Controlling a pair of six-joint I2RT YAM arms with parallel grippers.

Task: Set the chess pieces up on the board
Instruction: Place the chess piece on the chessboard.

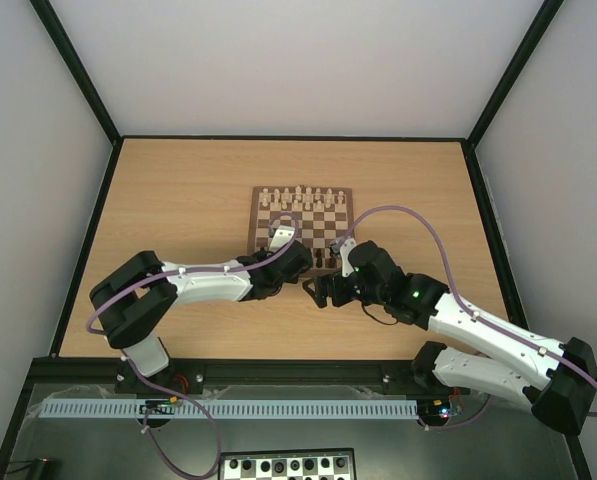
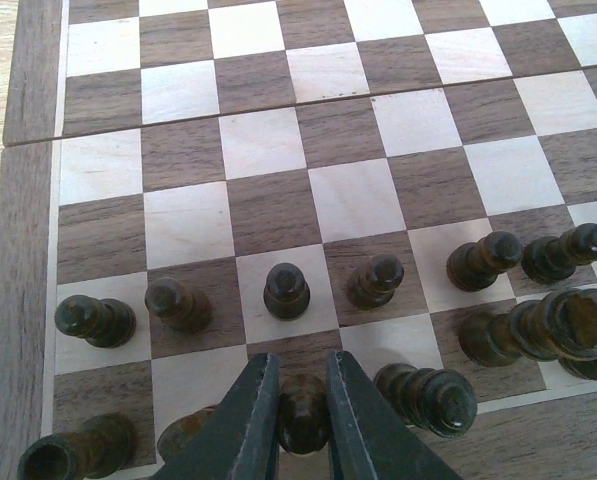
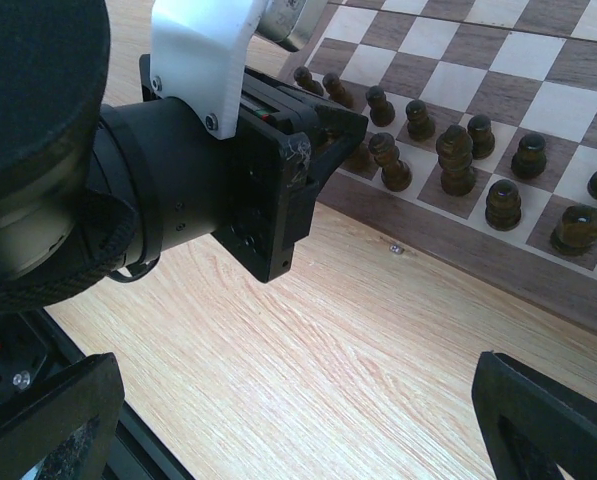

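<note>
The wooden board (image 1: 263, 232) lies mid-table. In the left wrist view my left gripper (image 2: 300, 385) is shut on a dark brown chess piece (image 2: 303, 412), over a dark square in the board's (image 2: 268, 205) nearest row. A row of dark pawns (image 2: 286, 290) stands one row further in, and other dark pieces (image 2: 430, 398) flank the held one. My right gripper (image 3: 298, 440) is open wide and empty above bare table, just off the board's near edge (image 3: 458, 235). From above, my left gripper (image 1: 303, 262) and my right gripper (image 1: 323, 290) are close together.
Pale cream chessmen (image 1: 303, 195) line the board's far rows. My left arm's wrist (image 3: 198, 170) fills the upper left of the right wrist view. A tiny metallic speck (image 3: 398, 249) lies by the board edge. A black-and-white board (image 1: 288, 465) sits below the table's front edge.
</note>
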